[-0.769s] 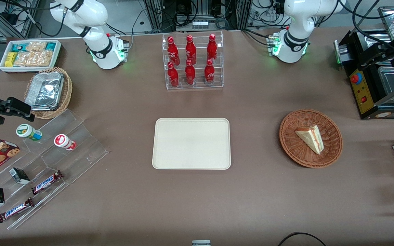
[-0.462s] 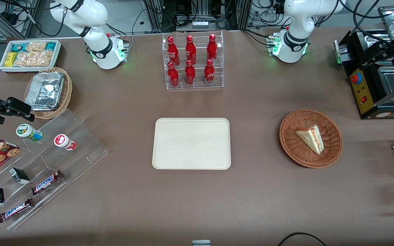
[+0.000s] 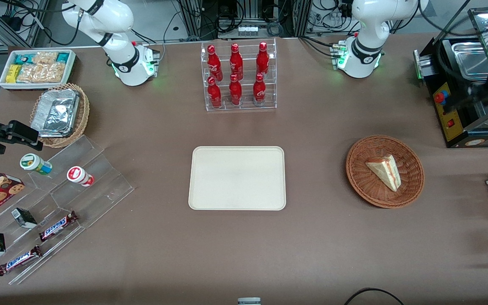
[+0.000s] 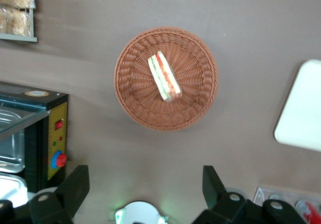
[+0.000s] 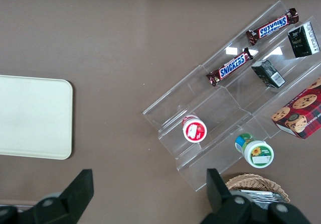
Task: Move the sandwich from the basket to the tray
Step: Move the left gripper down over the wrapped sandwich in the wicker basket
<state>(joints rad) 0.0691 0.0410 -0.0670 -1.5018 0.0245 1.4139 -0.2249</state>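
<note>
Triangular white-bread sandwich [image 3: 384,171] [image 4: 164,76] lying in round reddish-brown wicker basket [image 3: 411,186] [image 4: 135,98], well apart from cream rectangular tray [image 3: 237,178]. Left arm's gripper [image 4: 145,186], fingers spread wide and empty, hangs high above basket.

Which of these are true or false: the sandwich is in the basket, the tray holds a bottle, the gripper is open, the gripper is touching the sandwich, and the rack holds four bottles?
1. The sandwich lies in the basket. True.
2. The tray holds a bottle. False: nothing lies on it.
3. The gripper is open. True.
4. The gripper touches the sandwich. False: it hangs high above the basket, holding nothing.
5. The rack holds four bottles. False: six red bottles.
</note>
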